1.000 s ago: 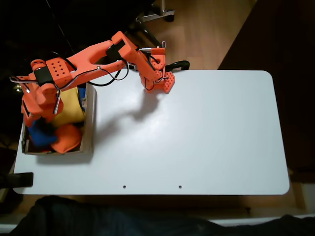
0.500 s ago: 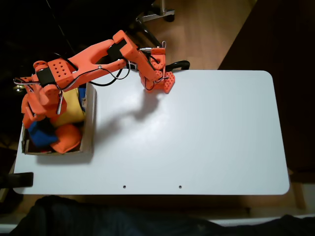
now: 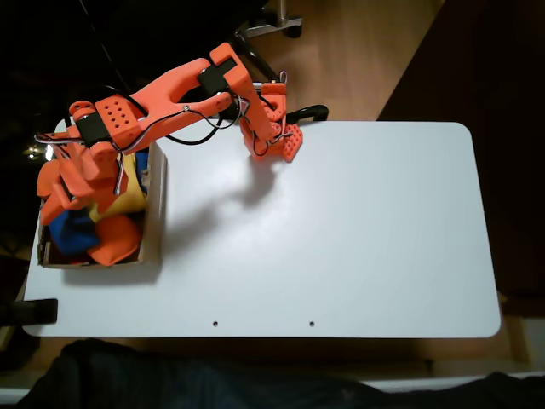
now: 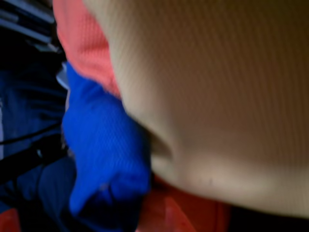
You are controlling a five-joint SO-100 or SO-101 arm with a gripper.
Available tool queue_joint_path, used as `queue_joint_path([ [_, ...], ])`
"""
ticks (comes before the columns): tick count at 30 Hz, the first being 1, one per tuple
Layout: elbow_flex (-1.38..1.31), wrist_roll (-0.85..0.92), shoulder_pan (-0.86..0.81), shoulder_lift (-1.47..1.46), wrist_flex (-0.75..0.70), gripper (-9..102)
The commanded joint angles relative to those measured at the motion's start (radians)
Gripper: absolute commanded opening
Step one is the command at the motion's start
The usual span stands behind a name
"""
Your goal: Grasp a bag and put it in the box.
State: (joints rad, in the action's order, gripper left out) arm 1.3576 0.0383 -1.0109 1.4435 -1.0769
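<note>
In the fixed view the brown cardboard box [image 3: 156,213] stands at the table's left edge. The dark blue bag [image 3: 71,232] lies inside it at the lower left, between a yellow beanbag [image 3: 129,189] and an orange beanbag [image 3: 117,244]. The orange gripper [image 3: 63,203] hangs over the box just above the blue bag; its fingers look spread and hold nothing. The wrist view is close and blurred: the blue bag [image 4: 107,159] lies lower left, the yellow beanbag [image 4: 217,96] fills the right, and orange fabric [image 4: 83,43] shows above.
The arm's base [image 3: 274,136] is fixed at the white table's [image 3: 341,239] far edge. Beyond the table lie a wooden floor and a chair foot [image 3: 271,21]. A dark clamp [image 3: 34,312] grips the table's front left corner.
The arm has lifted and shifted slightly right over the box. The gripper is still close to the blue bag, which stays lying in the box.
</note>
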Motion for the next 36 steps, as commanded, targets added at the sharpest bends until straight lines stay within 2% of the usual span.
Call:
queue_joint_path([
  [1, 0.012, -0.006, 0.003, 0.083, 0.011, 61],
  [6, 0.048, -0.014, 0.011, 0.140, 0.011, 62],
  [17, 0.184, -0.043, 0.054, 0.316, 0.002, 76],
  [36, 0.350, -0.072, 0.175, 0.646, -0.041, 76],
])
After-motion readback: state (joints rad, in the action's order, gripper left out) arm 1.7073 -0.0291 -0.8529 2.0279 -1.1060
